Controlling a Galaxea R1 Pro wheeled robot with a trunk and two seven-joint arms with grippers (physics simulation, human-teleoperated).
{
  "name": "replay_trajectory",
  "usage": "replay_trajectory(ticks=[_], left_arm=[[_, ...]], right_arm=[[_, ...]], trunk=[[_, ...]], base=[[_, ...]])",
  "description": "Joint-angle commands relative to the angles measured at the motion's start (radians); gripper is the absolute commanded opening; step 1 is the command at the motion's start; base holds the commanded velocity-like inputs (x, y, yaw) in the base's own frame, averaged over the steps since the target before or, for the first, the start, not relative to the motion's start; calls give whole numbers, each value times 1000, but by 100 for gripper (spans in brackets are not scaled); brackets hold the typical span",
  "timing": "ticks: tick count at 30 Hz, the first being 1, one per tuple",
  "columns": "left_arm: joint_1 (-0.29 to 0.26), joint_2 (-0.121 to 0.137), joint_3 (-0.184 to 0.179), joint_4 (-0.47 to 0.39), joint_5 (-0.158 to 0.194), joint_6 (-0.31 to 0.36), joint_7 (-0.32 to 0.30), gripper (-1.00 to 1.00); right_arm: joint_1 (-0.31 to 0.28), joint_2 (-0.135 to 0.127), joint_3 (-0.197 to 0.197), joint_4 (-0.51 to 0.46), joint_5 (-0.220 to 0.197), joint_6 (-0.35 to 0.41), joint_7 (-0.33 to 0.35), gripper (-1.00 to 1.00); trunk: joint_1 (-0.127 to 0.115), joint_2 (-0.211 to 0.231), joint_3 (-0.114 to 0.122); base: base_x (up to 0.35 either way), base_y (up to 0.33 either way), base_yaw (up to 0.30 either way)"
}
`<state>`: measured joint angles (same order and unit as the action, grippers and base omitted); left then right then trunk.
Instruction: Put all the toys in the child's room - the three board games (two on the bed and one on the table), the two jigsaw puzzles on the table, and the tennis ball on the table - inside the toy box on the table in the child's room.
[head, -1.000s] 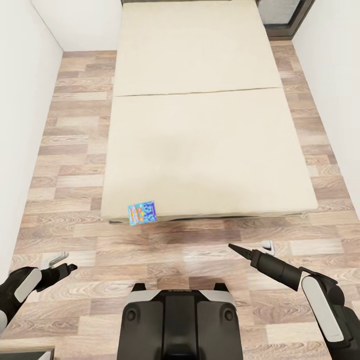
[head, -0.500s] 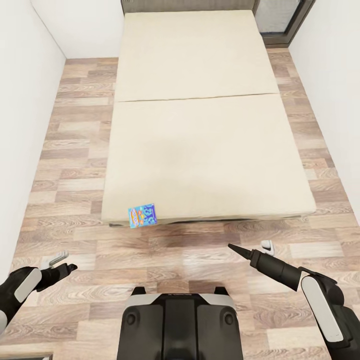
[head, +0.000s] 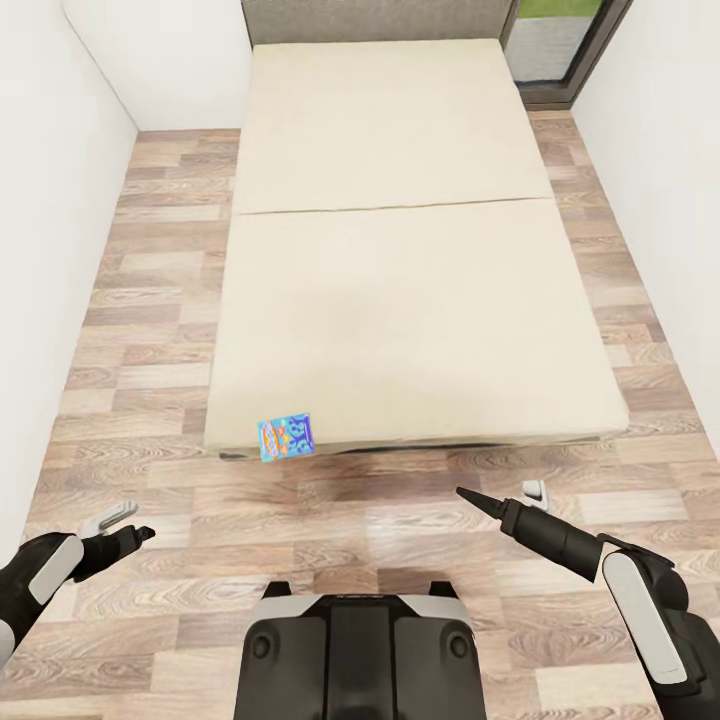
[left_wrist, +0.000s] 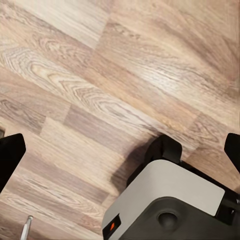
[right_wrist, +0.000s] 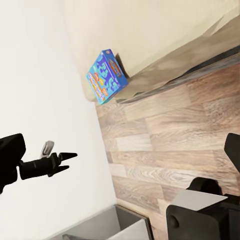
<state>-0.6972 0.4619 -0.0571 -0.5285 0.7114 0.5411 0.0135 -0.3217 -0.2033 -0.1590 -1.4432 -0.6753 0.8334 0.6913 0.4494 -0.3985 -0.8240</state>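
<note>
One blue board game (head: 286, 437) overhung the bed (head: 400, 300) edge, beyond my two empty, parted grippers, left (head: 128, 528) and right (head: 470, 497).

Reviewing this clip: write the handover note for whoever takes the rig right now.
Left gripper: open, empty, over the floor.
Right gripper: holds nothing; open or shut is unclear.
Blue board game: at the near edge of the bed, overhanging toward the floor.
Done: cannot judge from here.
Left: pick up the blue game and carry it to the toy box.
</note>
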Motion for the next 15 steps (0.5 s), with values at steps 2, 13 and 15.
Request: replay_trajectory(ticks=[2,13,15], left_arm=[[0,1,-6,-1,5,2,2,100],[0,2,-7,-1,3,2,2,100],[-1,3,-7,-1,3,2,2,100]], right_arm=[[0,0,-1,0,-1,6,3,100],[0,0,-1,0,-1,6,1,100],[0,1,-1,0,-1,6,1,100]], trunk=[[1,-1,2],[1,-1,20],[1,-1,24]], base=[[0,0,0],[0,0,15],[0,0,56]])
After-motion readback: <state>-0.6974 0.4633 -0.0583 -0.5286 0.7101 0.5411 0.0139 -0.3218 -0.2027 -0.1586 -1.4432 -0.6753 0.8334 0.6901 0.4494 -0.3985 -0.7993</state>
